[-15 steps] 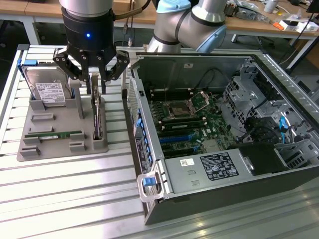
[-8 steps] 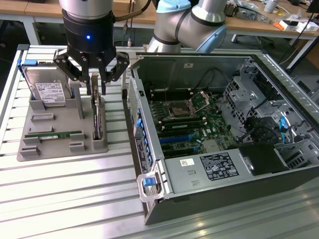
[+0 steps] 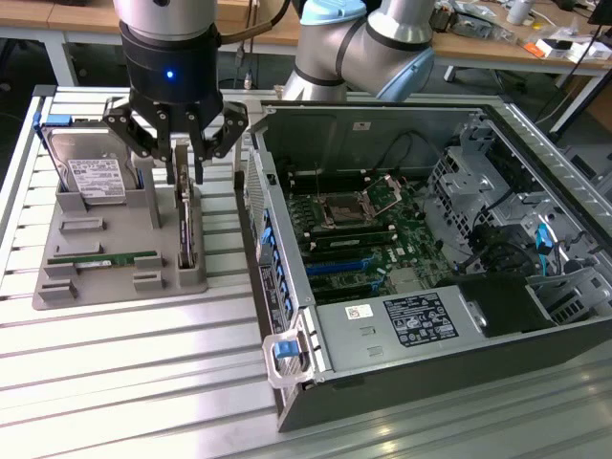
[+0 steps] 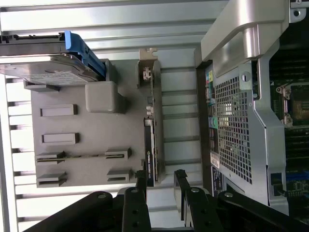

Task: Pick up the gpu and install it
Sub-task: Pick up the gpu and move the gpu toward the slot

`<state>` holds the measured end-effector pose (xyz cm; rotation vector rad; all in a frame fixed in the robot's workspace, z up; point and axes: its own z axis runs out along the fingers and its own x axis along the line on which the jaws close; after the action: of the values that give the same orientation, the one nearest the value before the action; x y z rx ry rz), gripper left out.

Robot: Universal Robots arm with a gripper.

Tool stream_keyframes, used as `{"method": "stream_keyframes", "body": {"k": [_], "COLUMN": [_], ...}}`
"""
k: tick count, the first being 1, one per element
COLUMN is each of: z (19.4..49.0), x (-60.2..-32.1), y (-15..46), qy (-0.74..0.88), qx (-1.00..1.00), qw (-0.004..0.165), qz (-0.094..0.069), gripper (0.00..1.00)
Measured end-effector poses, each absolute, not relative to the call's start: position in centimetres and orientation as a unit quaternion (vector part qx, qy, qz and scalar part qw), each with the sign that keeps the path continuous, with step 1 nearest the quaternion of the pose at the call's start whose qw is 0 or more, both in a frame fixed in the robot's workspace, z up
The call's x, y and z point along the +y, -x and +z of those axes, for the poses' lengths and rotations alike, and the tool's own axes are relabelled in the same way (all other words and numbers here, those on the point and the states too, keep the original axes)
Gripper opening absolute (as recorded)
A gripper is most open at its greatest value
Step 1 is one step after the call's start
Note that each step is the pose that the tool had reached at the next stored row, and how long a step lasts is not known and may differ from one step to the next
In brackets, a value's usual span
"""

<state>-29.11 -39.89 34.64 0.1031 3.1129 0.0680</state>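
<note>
Two jaws stand apart with nothing clamped between them, low over one end of the gpu [image 3: 187, 228]. The gpu stands upright on its long edge in a slot of the grey holder [image 3: 105, 287], on the side nearest the computer case [image 3: 411, 325]. Wrist view: one fingertip [image 4: 140, 180] is just beside the gpu's face, and the other is clear of it on the case side. A hard drive [image 3: 96, 177] with a white label is propped in the holder, toward the exterior view's left. A green memory stick [image 3: 103, 258] stands on edge in another slot. The case is open, with the motherboard [image 3: 359, 225] exposed. Holder and case rest on the slatted metal desk [image 3: 143, 382].
</note>
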Motion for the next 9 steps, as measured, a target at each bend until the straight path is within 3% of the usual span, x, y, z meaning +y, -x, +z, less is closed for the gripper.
{"method": "stream_keyframes", "body": {"k": [9], "z": [34.02], "x": [-39.9], "y": [29.11], "qy": [-0.033], "qx": [0.999], "qw": [0.013], "qz": [0.022], "gripper": [0.36]}}
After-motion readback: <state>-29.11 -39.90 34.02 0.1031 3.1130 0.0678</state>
